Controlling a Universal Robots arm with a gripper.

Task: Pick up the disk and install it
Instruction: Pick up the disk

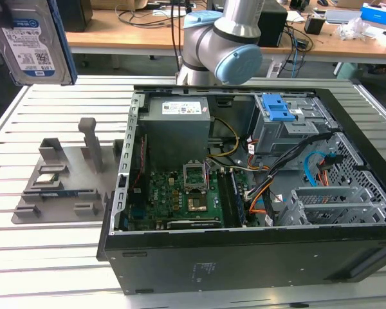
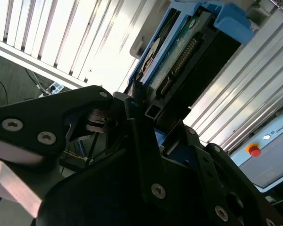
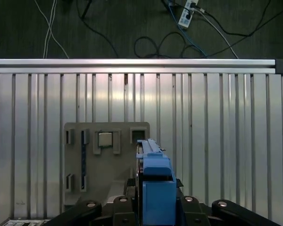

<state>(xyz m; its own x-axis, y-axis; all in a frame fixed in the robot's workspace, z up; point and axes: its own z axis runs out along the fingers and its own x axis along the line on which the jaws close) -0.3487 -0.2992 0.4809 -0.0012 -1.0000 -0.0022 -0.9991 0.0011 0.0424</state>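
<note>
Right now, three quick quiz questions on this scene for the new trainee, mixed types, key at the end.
1. True or false: the disk already sits in the drive bay of the computer case.
2. What is the hand shut on? A) a cable B) the disk C) nothing
3. Fill in: the grey fixture lies on the slatted table on the exterior view's ____ of the computer case.

Key
1. False: the disk is held in the air, off to the side of the case.
2. B
3. left
</note>
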